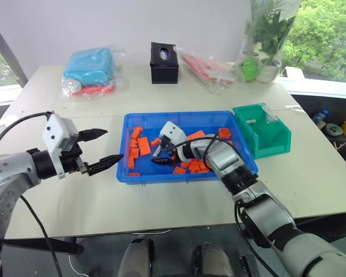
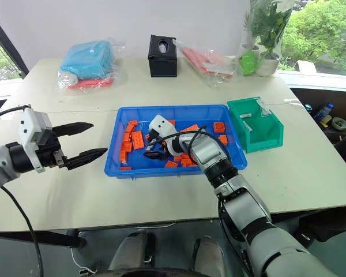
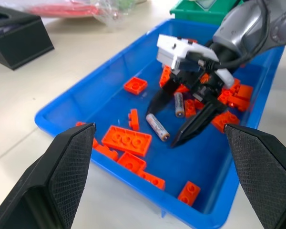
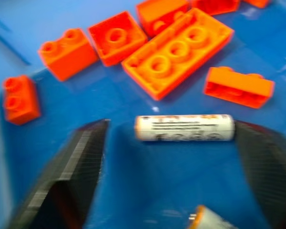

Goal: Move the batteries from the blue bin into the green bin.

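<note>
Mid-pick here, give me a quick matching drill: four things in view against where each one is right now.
Things:
1. battery
2. green bin
3. left gripper
4. black box

Places:
A. above the table outside the blue bin's short end, jaws open
B. at the table's far side, between two bagged bundles
C. between the right gripper's jaws, on the blue bin's floor
D. beside the blue bin's other short end

Pairs: 1-C, 2-D, 3-A, 4-B

Inside the blue bin [image 1: 124, 167], orange bricks [image 1: 143, 145] crowd the left end and the right half, leaving a bare strip of floor between. One battery [image 3: 157, 127] lies there between the right gripper [image 3: 177, 120] fingers, a brick plate just beside it
</note>
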You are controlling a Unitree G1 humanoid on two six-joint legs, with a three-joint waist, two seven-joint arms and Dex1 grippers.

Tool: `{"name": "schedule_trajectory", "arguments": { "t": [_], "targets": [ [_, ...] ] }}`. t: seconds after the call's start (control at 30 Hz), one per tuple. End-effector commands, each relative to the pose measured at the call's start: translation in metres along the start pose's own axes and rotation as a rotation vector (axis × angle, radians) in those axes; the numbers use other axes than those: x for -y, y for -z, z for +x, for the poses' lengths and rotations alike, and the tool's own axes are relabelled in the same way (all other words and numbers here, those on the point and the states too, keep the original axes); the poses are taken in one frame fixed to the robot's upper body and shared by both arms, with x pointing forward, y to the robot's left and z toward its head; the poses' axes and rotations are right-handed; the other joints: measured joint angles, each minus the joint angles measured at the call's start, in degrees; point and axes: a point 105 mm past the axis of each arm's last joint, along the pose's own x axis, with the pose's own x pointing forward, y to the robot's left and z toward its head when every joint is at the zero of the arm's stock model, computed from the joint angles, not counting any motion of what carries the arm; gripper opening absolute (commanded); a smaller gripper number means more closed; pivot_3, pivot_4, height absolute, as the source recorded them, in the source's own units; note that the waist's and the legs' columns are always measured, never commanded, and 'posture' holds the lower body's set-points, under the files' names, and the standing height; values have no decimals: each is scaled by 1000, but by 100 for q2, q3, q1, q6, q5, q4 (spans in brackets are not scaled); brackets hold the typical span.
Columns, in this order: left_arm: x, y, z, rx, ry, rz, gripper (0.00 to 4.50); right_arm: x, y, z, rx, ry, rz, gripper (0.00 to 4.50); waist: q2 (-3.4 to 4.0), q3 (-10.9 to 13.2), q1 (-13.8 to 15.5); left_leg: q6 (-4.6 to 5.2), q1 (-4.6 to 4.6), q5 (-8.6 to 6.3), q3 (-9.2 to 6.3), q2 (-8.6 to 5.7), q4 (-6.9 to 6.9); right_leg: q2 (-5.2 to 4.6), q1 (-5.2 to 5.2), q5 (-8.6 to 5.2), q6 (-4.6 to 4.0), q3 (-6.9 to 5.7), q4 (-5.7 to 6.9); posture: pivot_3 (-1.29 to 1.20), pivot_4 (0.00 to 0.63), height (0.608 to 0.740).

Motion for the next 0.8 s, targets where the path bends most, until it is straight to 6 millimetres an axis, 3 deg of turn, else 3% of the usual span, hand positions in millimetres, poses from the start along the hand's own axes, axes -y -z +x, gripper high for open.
{"name": "schedule_trajectory", "arguments": {
  "t": [0.03, 0.23, 0.3, 0.4, 0.5, 0.63, 0.8],
  "targets": [
    [-1, -8, 0, 27, -3, 33, 4500, -1, -14, -3, 41, -4, -21, 2231, -1, 0, -7, 0, 0, 0, 0, 0, 0, 0, -1, 1, 1, 0, 0, 0, 150, 630],
    [-2, -8, 1, 26, -1, 30, 4500, 4, -38, -25, 137, 30, -8, 2240, -1, 0, -1, 0, -3, 0, -1, 5, 0, 0, -4, 6, 2, 0, 1, 0, 150, 630],
    [-2, -7, 1, 28, 1, 25, 4500, 20, -57, -59, 218, 104, 13, 2240, -1, 2, 29, 0, -3, 0, -2, 5, 1, -1, -4, 7, 3, 0, 0, 0, 150, 630],
    [-1, -4, 3, 26, 6, 13, 4500, 62, -71, -134, 326, 311, 90, 2240, -2, 1, 68, 0, -10, 0, -3, 17, 5, -4, -2, 6, 2, 0, -6, 0, 150, 630],
    [0, -2, 7, 29, 13, 6, 4500, 97, -51, -190, 297, 523, 124, 2240, -3, 1, 147, 0, -9, 0, 3, 13, 7, -6, 10, 2, -4, 0, -29, 0, 150, 630],
    [-2, -4, 13, 46, 18, 5, 4500, 122, -13, -234, 213, 692, 177, 2240, -7, -2, 124, 0, 2, 0, 33, 20, -3, -1, 18, 16, 17, -4, -66, 0, 150, 630],
    [-2, -7, 22, 65, 30, 8, 4500, 130, 15, -248, 155, 745, 216, 2240, 5, 6, 20, 1, 2, 0, 50, 58, -3, 8, 17, 61, 27, -19, -77, 0, 150, 630]
  ]
}}
